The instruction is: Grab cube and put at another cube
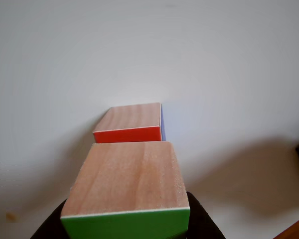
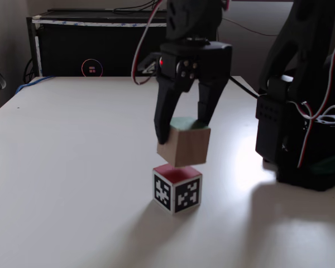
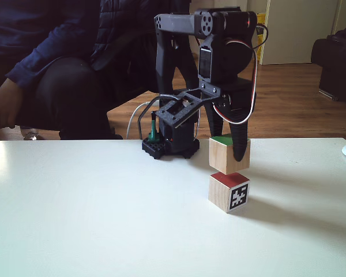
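While the gripper [image 2: 184,131] pinches the cube [image 2: 183,145] between its two black fingers [image 3: 240,147], I read the cube as lifted clear of the white table [image 2: 72,184], its green face up in both fixed views. Directly beneath it, another cube [image 2: 177,188] rests on the table, red face up and black-and-white marker patterns on its sides; a narrow gap separates the two in a fixed view [image 3: 229,191], and a seated person [image 3: 52,63] is behind the table
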